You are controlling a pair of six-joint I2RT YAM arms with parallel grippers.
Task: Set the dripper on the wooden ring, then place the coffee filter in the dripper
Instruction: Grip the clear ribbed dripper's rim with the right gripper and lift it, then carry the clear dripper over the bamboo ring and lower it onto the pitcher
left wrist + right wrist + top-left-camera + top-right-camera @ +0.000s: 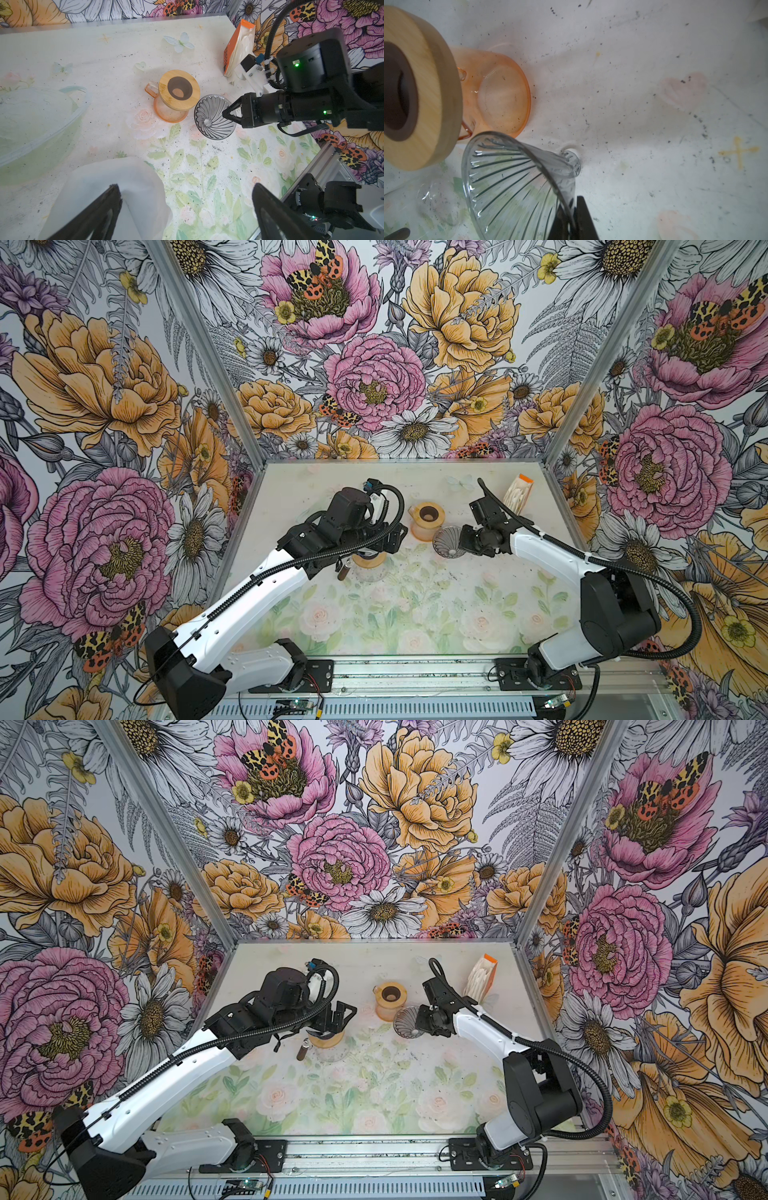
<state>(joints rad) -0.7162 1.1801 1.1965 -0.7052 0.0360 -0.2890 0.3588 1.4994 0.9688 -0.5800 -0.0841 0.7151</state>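
Pinching the dripper (209,112) is the right tool (225,113); box (229,52) lettering blurred.

Both top views: bright, even, diffuse light, with only faint soft-edged shadows on the table (415,597) beneath the arms. Wall posts (208,352) splay toward the upper corners (wide-angle stretch).

Left wrist view: table washed pale. Coffee filter (116,187) and both fingers (97,214) of the left gripper (186,187) are out of focus, close to the lens; mid-distance is sharp.

Right wrist view: small bright glints on the dripper (508,182) ribs. Wooden lid (425,93) blurred. Table a muted grey, soft shadow beside the orange carafe (500,93).
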